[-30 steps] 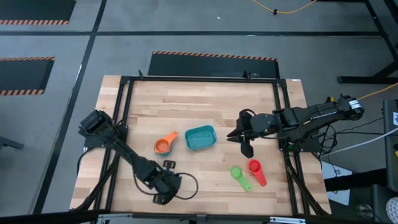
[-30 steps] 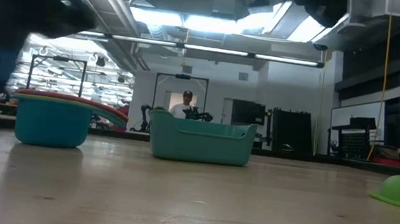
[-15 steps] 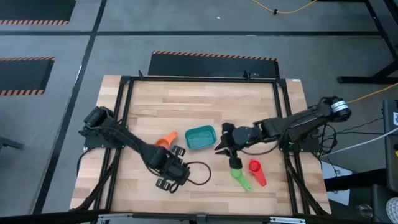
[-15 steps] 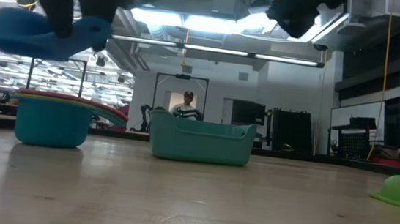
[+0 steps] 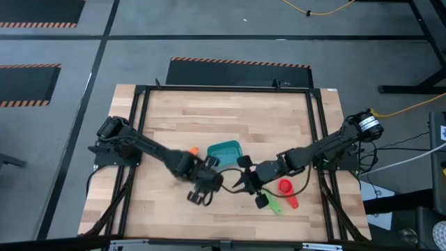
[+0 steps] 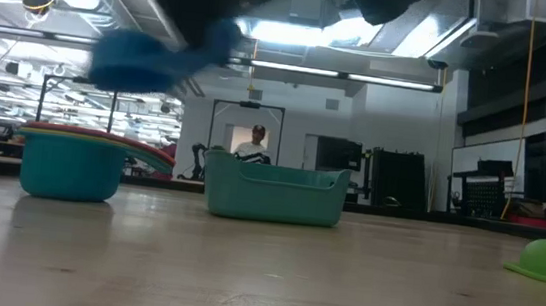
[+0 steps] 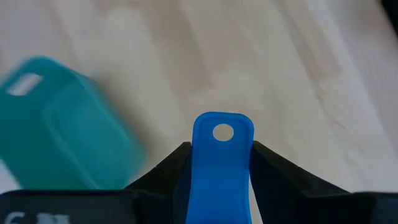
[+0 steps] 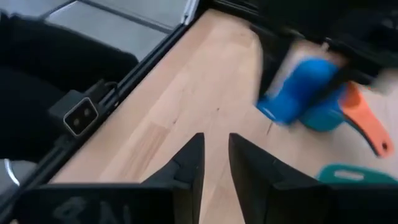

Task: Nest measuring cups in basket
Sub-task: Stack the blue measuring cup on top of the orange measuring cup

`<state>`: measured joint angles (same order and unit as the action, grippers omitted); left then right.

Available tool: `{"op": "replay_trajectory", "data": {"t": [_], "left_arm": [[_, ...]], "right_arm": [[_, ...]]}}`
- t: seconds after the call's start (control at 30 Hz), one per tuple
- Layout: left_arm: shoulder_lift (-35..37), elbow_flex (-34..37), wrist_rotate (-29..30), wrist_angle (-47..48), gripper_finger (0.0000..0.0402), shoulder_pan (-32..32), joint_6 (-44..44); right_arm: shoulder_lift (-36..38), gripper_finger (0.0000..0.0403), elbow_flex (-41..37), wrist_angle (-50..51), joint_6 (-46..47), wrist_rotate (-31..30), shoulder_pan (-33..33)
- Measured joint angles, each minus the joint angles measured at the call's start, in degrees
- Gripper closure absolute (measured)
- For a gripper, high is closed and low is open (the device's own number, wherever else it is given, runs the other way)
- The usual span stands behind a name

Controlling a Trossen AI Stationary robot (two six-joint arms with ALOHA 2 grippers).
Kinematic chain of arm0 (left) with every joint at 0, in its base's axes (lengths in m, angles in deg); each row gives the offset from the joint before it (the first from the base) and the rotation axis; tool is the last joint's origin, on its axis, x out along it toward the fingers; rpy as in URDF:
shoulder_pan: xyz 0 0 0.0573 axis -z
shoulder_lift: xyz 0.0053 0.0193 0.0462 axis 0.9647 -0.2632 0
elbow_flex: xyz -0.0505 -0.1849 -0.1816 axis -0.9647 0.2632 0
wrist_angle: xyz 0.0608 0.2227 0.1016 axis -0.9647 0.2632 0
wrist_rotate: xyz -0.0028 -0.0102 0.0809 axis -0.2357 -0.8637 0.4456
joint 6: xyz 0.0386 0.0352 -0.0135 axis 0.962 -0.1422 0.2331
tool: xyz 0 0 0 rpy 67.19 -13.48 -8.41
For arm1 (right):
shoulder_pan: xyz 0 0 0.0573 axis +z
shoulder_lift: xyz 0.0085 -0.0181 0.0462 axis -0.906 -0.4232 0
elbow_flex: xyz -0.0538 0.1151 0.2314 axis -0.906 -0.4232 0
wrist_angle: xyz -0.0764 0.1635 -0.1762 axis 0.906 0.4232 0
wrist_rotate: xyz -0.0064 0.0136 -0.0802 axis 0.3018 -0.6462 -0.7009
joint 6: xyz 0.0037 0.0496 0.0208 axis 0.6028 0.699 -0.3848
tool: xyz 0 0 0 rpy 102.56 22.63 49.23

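Observation:
My left gripper (image 5: 203, 187) is shut on a dark blue measuring cup (image 6: 152, 53), which hangs in the air near the teal basket (image 5: 224, 152). The basket stands on its base at the table's middle (image 6: 274, 191). Left of it a stack of cups (image 6: 69, 164) stands on the table; from above only its orange handle (image 5: 194, 150) shows past my left arm. A green cup (image 5: 270, 203) and a red cup (image 5: 286, 189) lie to the right. My right gripper (image 5: 247, 183) hovers beside the green cup, its fingers (image 8: 186, 163) a little apart with nothing between them. My left gripper pinches the blue cup's flat handle (image 7: 221, 171) between its two fingers, which lie along the handle's two long edges. The handle's free end with its hole (image 7: 222, 132) sticks out past the fingertips. The fingers slant down. The cup is lifted clear of the table (image 8: 297, 93).
Black frame rails (image 5: 317, 132) run along the table's sides. Bare wood lies toward the far edge (image 5: 223, 111) and at the near left (image 5: 132, 202). The two arms stand close together in front of the basket. A person (image 6: 255, 143) shows in the room beyond.
My left gripper has risen from near the table's near edge and carried the blue cup toward the right and far side, up to the basket, rolling its wrist. My right gripper has sunk and gone toward the left and the near edge, coming close to the left gripper.

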<state>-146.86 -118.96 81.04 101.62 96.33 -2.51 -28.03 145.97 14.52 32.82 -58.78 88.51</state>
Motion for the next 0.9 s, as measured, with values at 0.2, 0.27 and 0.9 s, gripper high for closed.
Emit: {"op": "replay_trajectory", "data": {"t": [0.2,0.27,0.9], "left_arm": [[0.02,0.0,-10.6,-6.57,0.0269,-6.27,1.43],[0.02,0.0,-14.92,-8.1,0.0269,-7.95,1.34],[0.02,0.0,-31.0,-17.92,0.0269,-10.83,1.21]], "right_arm": [[-2.0,0.0324,0.0,-1.58,-4.09,-5.4,1.15],[-2.28,0.0324,0.0,-2.42,-4.33,-8.62,1.53],[-2.41,0.0324,0.0,-5.97,-11.98,-12.28,2.18]]}}
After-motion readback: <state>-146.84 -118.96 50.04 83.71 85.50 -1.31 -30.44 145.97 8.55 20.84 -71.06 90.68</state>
